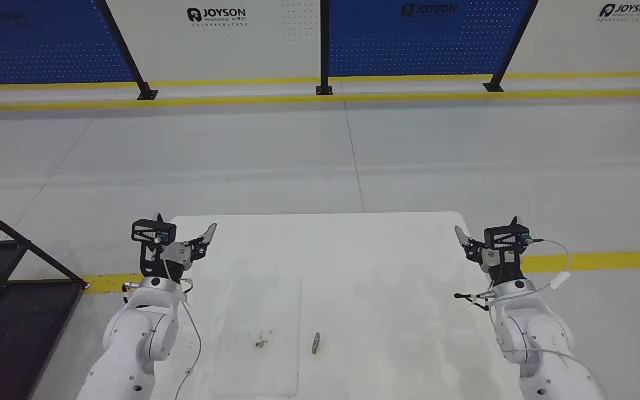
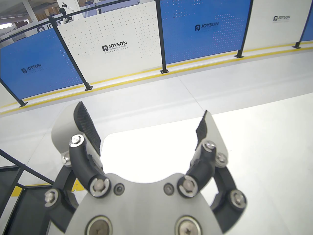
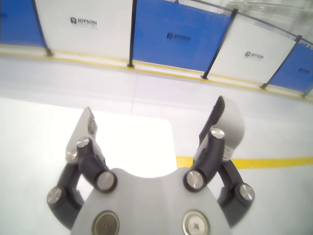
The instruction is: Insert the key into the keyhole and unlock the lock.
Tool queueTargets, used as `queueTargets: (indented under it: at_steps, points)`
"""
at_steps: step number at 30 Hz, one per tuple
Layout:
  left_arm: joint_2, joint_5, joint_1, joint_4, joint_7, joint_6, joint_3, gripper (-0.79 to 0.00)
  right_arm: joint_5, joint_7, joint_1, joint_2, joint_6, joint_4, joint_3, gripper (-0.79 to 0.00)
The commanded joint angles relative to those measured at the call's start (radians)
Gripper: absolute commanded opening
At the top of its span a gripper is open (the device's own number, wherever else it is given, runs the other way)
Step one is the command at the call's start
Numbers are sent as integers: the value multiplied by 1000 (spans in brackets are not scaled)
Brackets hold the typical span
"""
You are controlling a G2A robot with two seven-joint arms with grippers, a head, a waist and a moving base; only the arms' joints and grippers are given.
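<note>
Two small metal pieces lie near the front of the white table (image 1: pixel 400 260): a tiny irregular one (image 1: pixel 260 342) and, to its right, a slim elongated one (image 1: pixel 316 343). I cannot tell which is the key and which the lock. My left gripper (image 1: pixel 203 240) (image 2: pixel 142 108) hovers open over the table's far left corner, nothing between its fingers. At the far right corner my right gripper (image 1: pixel 467 245) (image 3: pixel 153 103) is likewise open and holds nothing. Both grippers are well behind the two pieces.
A faint rectangular mat outline (image 1: pixel 262 300) marks the table's left-centre, with the small piece on it. A black frame (image 1: pixel 30 270) stands off the table's left side. Blue and white fence panels (image 1: pixel 420 40) line the floor far behind.
</note>
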Motion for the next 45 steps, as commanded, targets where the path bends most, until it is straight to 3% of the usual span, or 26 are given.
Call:
queueTargets:
  at_steps: [1, 8, 12, 15, 21, 25, 29, 37, 45]
  points:
    - [0, 0, 0, 0, 0, 0, 0, 0, 0, 0, 0, 0, 0, 0, 0, 0]
    - [0, -1, -1, -2, 3, -2, -1, 0, 0, 0, 0, 0, 0, 0, 0, 0]
    - [8, 49, 30, -19, 53, -115, -16, 0, 0, 0, 0, 0, 0, 0, 0, 0]
    - [13, 87, 102, -59, 113, -182, -32, 0, 0, 0, 0, 0, 0, 0, 0, 0]
    - [25, 164, 320, -178, 180, -356, -65, 0, 0, 0, 0, 0, 0, 0, 0, 0]
    - [30, 239, 440, -230, 157, -431, -47, 0, 0, 0, 0, 0, 0, 0, 0, 0]
    - [30, 239, 503, -239, 65, -475, -10, 0, 0, 0, 0, 0, 0, 0, 0, 0]
    - [18, 231, 484, -204, -173, -373, 120, 0, 0, 0, 0, 0, 0, 0, 0, 0]
    - [7, 288, 408, -126, -285, -263, 223, -28, 0, 0, 0, 0, 0, 0, 0, 0]
